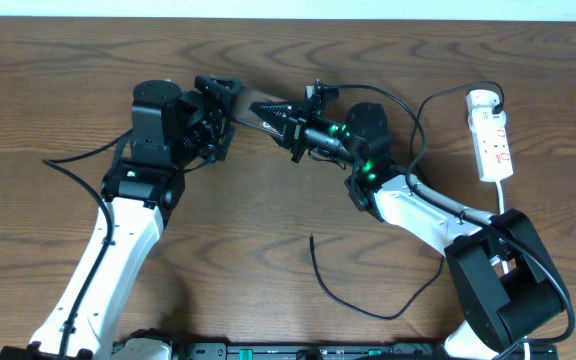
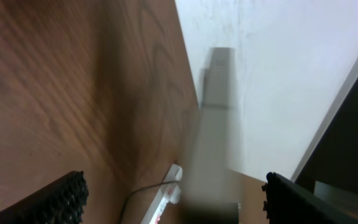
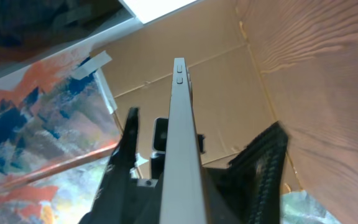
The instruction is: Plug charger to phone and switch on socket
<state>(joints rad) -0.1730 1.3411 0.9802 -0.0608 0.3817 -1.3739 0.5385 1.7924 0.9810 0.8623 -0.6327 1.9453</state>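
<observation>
Between left gripper (image 1: 230,112) and right gripper (image 1: 296,122), above desk (image 1: 68,80): phone (image 1: 263,108) | right clamped on it | left spread wide, ungripping | charger (image 1: 353,300) loose below right gripper | risk: phone drops if released before left closes

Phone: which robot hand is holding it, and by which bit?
The right end effector holds the phone, pinching its two flat faces near one end. The left end effector is open and grips nothing.
</observation>
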